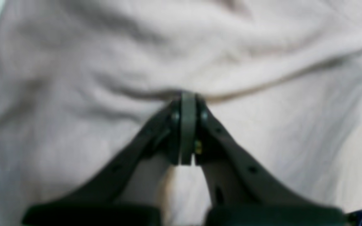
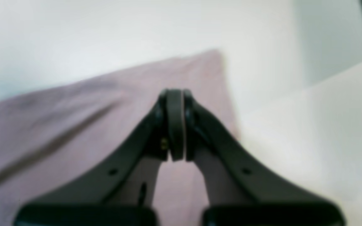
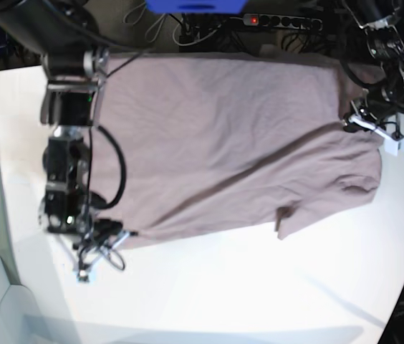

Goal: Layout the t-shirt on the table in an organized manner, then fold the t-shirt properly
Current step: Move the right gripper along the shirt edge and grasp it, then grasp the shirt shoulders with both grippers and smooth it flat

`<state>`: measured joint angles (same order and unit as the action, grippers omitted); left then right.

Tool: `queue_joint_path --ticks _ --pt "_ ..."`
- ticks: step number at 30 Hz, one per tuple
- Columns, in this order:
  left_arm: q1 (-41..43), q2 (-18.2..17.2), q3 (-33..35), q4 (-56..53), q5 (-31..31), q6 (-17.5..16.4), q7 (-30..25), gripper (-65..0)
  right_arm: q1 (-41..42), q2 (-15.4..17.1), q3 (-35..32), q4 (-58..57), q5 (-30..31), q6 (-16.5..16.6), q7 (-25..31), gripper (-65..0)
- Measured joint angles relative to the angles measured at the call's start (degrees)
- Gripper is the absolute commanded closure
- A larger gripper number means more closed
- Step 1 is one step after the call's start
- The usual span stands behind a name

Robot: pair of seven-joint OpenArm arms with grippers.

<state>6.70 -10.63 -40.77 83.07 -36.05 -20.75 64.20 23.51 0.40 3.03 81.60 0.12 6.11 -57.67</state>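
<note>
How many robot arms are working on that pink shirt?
2. The right gripper is at the t-shirt's lower corner on the base view's left; the left gripper is at the opposite edge.

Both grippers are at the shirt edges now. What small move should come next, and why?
Probably pull both arms slightly apart: the left gripper and right gripper are shut at opposite edges of the t-shirt, which still has diagonal creases and a folded corner.

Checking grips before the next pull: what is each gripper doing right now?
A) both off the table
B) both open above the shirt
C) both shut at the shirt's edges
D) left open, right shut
C: the left gripper is shut on a fold of the t-shirt, and the right gripper is shut at its corner.
</note>
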Motion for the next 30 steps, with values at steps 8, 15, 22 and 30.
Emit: queue_joint_path --ticks 8,15,22,30 --pt "-5.4 -2.73 2.08 -11.8 1.6 -0.5 -9.68 0.0 -14.51 -1.77 -6.21 14.58 -0.07 0.04 -7.56 0.0" --pt "-12.04 -3.85 5.25 -19.65 6.4 -1.22 -15.67 0.0 -22.69 -2.62 -11.61 17.64 -0.04 0.02 -7.98 0.0" --pt "-20.48 -3.76 5.51 -24.26 15.08 -0.2 -14.19 0.0 -21.35 -2.16 -11.93 7.65 0.33 0.02 -4.35 0.0" --pt "-28.09 -3.63 5.53 -29.79 20.41 0.02 -13.68 0.0 -12.07 0.24 -12.07 -8.11 2.64 0.48 8.98 0.0"
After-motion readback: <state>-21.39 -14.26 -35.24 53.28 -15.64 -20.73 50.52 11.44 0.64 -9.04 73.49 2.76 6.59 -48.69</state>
